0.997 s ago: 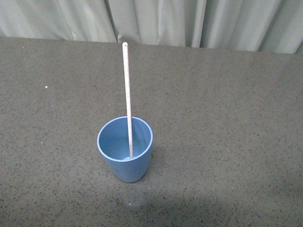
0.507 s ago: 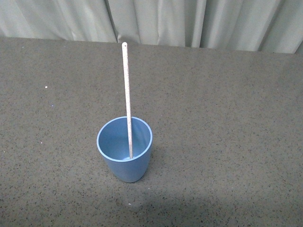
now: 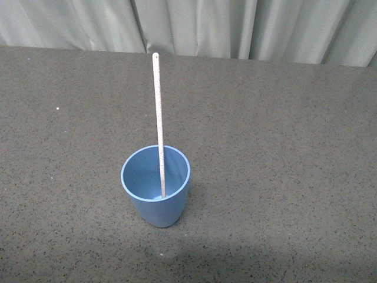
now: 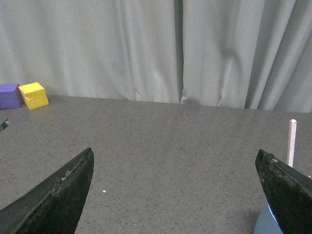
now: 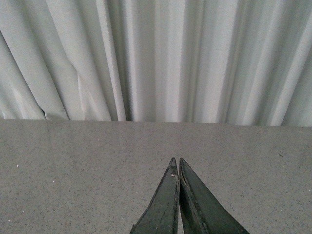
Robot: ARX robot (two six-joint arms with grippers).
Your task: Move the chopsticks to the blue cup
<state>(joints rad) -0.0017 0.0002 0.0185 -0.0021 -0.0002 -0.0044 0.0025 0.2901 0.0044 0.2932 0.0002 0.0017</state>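
Chopstick (image 3: 158,112) standing in blue cup (image 3: 155,188), leaning on its far rim, left gripper (image 4: 175,187) spread wide, empty, right gripper (image 5: 177,168) pressed closed, empty

Chopstick (image 3: 158,118) upright in cup (image 3: 155,200)

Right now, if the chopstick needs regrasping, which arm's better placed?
Left. Its gripper is open, with the chopstick and blue cup in its view. The right gripper is shut, facing only curtain.

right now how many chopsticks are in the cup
1: a single chopstick stands in the blue cup, leaning on its far rim. The cup's inside is open to view, so none seems hidden.
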